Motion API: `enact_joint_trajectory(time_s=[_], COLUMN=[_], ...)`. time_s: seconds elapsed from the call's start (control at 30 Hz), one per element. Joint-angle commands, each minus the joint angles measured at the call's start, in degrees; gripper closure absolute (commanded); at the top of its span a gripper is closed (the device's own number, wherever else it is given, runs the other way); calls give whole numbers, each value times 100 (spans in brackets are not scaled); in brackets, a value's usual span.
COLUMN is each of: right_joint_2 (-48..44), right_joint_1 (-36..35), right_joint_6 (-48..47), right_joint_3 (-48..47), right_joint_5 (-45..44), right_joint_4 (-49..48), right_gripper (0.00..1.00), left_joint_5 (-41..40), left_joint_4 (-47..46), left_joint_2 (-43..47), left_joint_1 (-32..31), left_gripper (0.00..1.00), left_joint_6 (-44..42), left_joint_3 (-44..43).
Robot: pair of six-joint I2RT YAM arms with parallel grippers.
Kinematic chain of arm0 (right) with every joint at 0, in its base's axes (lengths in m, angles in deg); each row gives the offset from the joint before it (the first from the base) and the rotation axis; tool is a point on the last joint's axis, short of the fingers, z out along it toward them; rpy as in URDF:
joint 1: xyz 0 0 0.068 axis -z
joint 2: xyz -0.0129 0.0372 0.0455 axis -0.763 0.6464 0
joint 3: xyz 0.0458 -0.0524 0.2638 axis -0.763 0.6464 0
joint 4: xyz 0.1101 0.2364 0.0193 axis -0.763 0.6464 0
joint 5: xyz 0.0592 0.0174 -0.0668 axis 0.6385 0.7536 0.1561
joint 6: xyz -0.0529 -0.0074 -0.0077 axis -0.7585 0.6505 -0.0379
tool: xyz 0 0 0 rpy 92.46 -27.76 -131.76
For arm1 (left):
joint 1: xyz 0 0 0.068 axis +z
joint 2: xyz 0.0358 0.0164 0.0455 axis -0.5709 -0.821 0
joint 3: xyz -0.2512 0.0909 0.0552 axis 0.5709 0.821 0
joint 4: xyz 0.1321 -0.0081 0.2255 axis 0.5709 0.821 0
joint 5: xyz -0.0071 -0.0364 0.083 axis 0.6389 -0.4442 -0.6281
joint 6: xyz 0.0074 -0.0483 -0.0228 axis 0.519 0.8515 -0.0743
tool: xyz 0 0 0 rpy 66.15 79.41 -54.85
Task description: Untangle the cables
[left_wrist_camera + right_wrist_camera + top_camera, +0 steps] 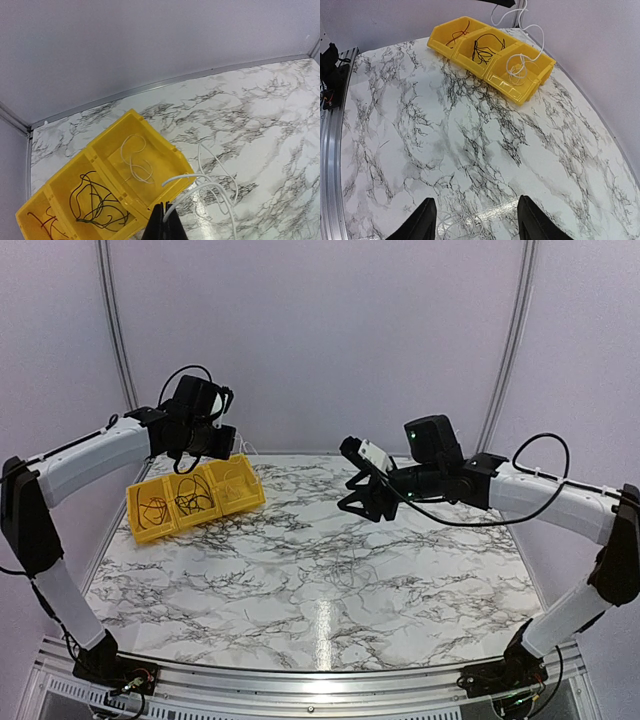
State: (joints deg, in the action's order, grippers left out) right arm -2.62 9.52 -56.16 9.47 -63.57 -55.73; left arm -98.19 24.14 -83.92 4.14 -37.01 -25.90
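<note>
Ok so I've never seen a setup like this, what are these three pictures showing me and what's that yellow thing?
These are two robot arms bolted to a marble-patterned table, seen from three cameras. One looks down from above and behind the arms; the other two ride on the wrists. The yellow thing is a bin with three compartments for sorting thin wires: a reddish wire at one end, black wires in the middle, a white wire at the other end. The left end effector is pinched shut on another white cable, dangling beside the bin. The right end effector hovers open over the table, holding nothing.
</note>
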Motion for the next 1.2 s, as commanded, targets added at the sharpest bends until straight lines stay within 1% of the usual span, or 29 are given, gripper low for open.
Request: enact_joint_trajectory(time_s=[0.0,0.23,0.37,0.47,0.5,0.63,0.77,0.93,1.03,1.17], right_joint_2=[-218,-329,-370,-414,-429,-493,-524,-523,-493,-471], right_joint_1=[55,110,155,195,218,313,411,448,446,451], right_joint_6=[-108,-121,-126,-134,-133,-117,-203,-406,-383,-330], right_joint_3=[215,281,326,391,416,518,699,878,870,869], right_joint_5=[-140,-154,-156,-155,-155,-147,-146,-215,-176,-121], right_joint_4=[53,82,82,78,79,80,52,74,86,102], right_gripper=[44,44,44,43,43,44,44,44,44,44], left_joint_5=[-709,-909,-964,-788,-737,-721,-441,-762,-839,-150], left_joint_4=[473,477,480,481,478,471,468,468,498,507], left_joint_2=[-304,-1078,-1521,-1794,-1839,-1786,-1466,-1059,-1085,-1423], left_joint_1=[321,736,862,917,927,931,932,951,1099,1463], left_gripper=[100,100,100,78,74,65,61,59,58,57], left_joint_6=[119,183,419,647,708,768,741,926,1272,1821], left_joint_3=[-224,-660,-963,-1127,-1171,-1198,-949,-242,-124,-437])
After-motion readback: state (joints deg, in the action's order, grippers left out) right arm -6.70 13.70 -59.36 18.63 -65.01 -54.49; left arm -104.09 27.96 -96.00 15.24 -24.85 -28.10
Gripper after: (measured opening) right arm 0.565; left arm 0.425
